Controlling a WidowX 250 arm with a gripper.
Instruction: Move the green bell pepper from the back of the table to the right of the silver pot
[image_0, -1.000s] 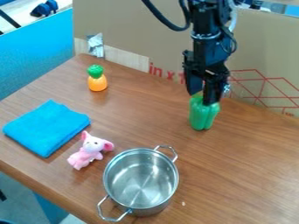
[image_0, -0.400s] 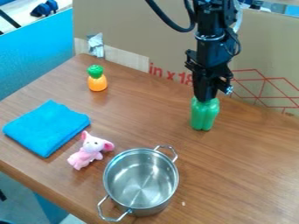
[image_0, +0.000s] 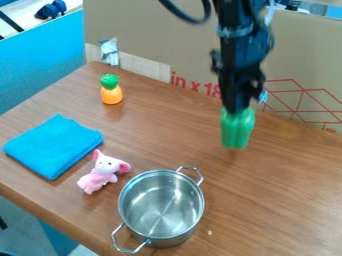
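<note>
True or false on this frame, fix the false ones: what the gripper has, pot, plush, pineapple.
1. The gripper holds the green pepper by its top. True.
2. The metal pot has a lid on. False: it is open, its inside in view.
3. The pink plush toy lies between the blue cloth and the pot. True.
4. The toy pineapple stands on the blue cloth. False: it stands on the wooden table.

Over on the desk (image_0: 267, 200), a pink toy mouse (image_0: 103, 172) sits between the blue cloth (image_0: 53, 146) and the metal pot (image_0: 161, 205).
</note>
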